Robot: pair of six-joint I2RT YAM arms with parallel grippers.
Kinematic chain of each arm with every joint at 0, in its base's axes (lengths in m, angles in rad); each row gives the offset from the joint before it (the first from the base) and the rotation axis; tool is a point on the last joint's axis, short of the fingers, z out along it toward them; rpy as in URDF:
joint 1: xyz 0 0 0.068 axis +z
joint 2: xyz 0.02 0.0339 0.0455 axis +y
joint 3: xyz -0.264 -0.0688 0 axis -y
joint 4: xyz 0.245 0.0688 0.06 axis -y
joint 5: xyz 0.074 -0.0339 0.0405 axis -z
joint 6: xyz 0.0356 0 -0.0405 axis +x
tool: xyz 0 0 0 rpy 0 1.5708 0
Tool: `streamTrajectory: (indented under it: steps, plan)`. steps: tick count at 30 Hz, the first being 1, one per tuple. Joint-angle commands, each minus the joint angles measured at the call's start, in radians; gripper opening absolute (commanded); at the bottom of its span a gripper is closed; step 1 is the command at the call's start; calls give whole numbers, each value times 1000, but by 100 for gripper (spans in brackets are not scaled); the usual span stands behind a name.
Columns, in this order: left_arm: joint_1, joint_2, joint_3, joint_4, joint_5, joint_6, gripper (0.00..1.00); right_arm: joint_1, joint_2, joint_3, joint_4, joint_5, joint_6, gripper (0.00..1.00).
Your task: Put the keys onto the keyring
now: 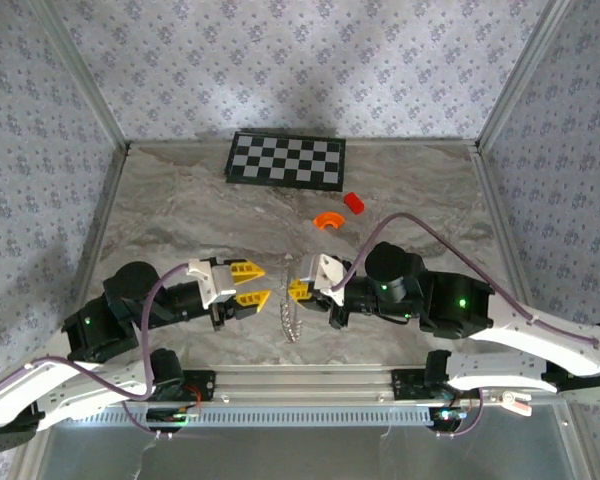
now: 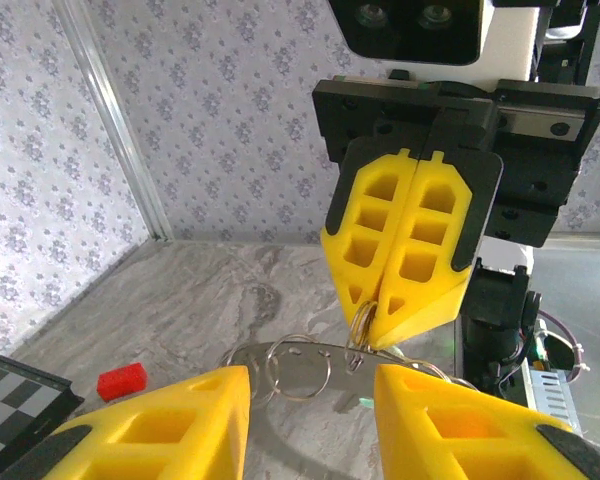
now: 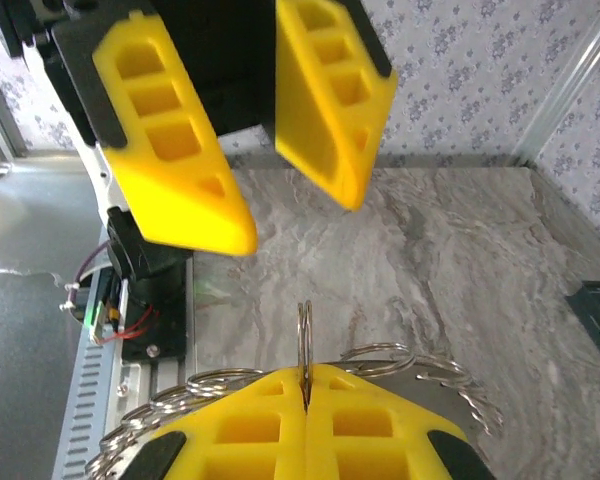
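Judging from its thin wire loops, the keyring [image 3: 304, 335] looked light, stiff and slippery. It seemed best pinched flat across the coil, as the right end effector [image 1: 298, 290] had it, clenched on the upright ring. The linked rings and keys [image 1: 291, 320] trailed toward 6 o'clock, loose and likely to swing. The left end effector [image 1: 250, 283] stood released at 9 o'clock, just beside. A red block [image 1: 353, 203], orange piece [image 1: 328, 219] and checkerboard [image 1: 286, 160] lay on the surface [image 1: 180, 215] toward 12 to 1 o'clock — well apart, obstructing nothing.

Keyring chain [image 1: 291, 315] blocks gap between facing jaws.
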Motion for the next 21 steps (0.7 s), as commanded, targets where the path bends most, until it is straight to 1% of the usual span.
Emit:
streamTrajectory:
  steps: [1, 5, 10, 14, 21]
  plan:
    - [-4, 27, 42, -56, 6, 16, 39, 14, 18, 86, -104, 70, -49, 0]
    - [-4, 40, 20, -19, 30, 1, 39, 19, 46, 124, -183, 70, -70, 0]
    - [-4, 68, 30, -2, 54, 8, 38, 23, 90, 176, -258, 61, -85, 0]
    - [-4, 102, 38, -10, 65, 21, 37, 25, 92, 176, -259, 46, -92, 0]
    - [-4, 126, 30, 2, 71, 25, 30, 24, 92, 183, -257, 19, -102, 0]
